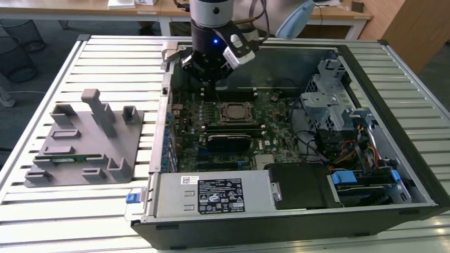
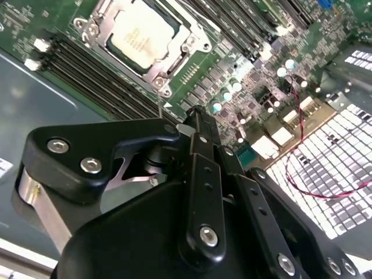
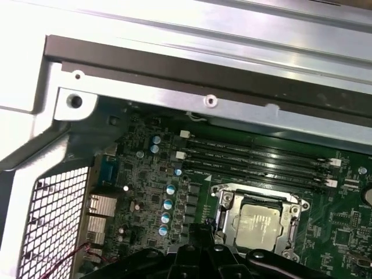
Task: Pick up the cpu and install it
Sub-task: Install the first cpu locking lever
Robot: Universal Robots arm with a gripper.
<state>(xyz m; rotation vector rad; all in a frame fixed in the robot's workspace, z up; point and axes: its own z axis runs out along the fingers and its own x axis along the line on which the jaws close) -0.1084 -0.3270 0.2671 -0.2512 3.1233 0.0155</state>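
Note:
The cpu (image 1: 233,112) lies flat in the motherboard socket, its silvery top showing inside the metal frame. In both wrist views the cpu (image 2: 142,35) (image 3: 261,224) sits square in the frame, with nothing touching it. My gripper (image 1: 209,84) hangs above the board, just beyond the socket toward the far wall of the case. Its black fingers (image 2: 195,125) meet at the tip, shut, with nothing between them. The gripper's (image 3: 197,253) dark body shows between the socket and the blue capacitors.
The open computer case (image 1: 160,132) lies on a slatted metal table. Memory slots (image 3: 256,163) run beside the socket. A power supply (image 1: 211,195) and drive cage (image 1: 330,105) crowd the case. On the exterior view's left, a grey fixture (image 1: 123,139) holds a green memory stick (image 1: 70,156).

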